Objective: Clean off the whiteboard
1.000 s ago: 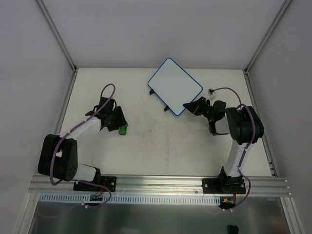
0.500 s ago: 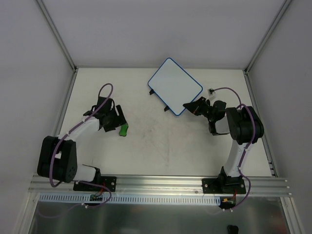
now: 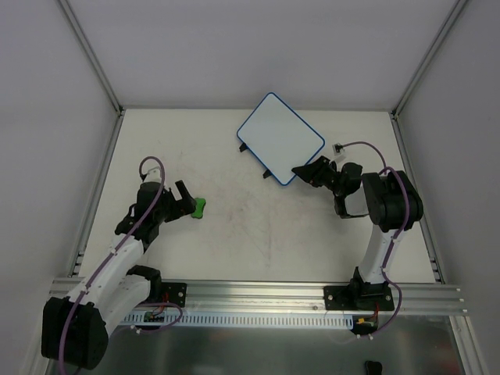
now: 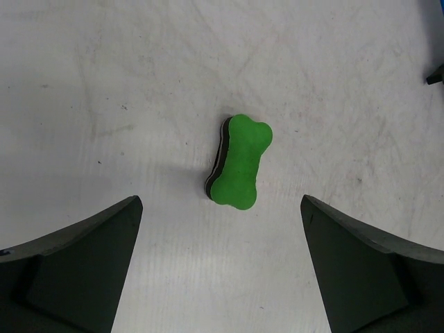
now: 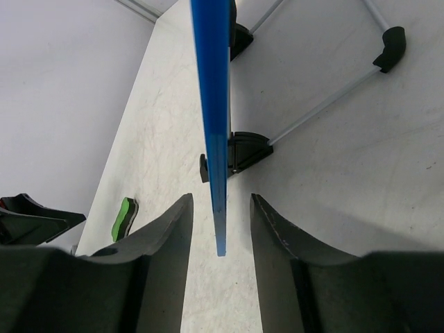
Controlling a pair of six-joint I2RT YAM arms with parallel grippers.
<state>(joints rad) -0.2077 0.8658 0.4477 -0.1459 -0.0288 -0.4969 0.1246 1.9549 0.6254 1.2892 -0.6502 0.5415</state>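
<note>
Bone-shaped green eraser (image 4: 240,162), blue-rimmed round-cornered whiteboard (image 3: 280,137), scuffed tabletop (image 3: 250,226)

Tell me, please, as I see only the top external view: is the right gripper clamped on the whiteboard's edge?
Observer: No. The right wrist view shows the blue edge of the whiteboard between the fingers of the right gripper, with a gap on each side.
Operator: Thank you. Is the left gripper touching the eraser?
Observer: No. The left wrist view shows the eraser lying on the table, apart from both fingers, which stand wide open.
</note>
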